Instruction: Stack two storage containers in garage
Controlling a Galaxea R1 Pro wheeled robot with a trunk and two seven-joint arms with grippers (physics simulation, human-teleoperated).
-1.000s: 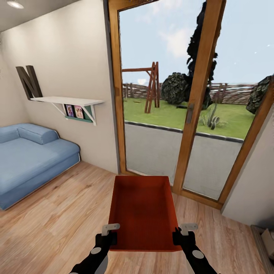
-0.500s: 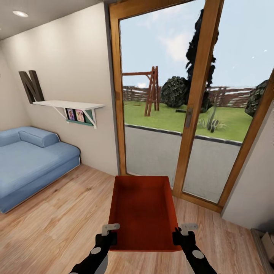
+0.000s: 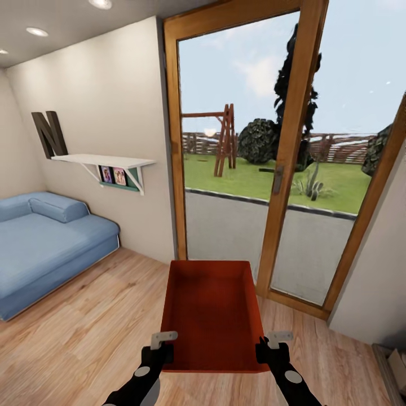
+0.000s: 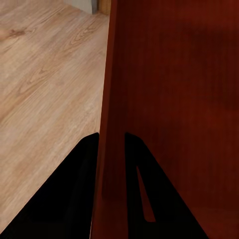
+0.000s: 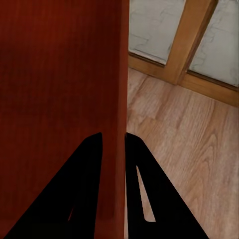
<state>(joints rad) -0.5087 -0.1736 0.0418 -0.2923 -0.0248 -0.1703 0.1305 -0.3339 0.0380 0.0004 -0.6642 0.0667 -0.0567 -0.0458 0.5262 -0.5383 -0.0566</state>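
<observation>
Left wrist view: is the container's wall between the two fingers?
Yes, the thin side wall of the orange-red storage container runs straight down between the left gripper's two dark fingers.

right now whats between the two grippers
The storage container: left gripper and right gripper each clamp a side wall, seen in the head view.

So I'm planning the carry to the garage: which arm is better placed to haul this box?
Neither alone. The left fingers clamp the box's left wall and the right fingers clamp its right wall, so both should carry it together.
</observation>
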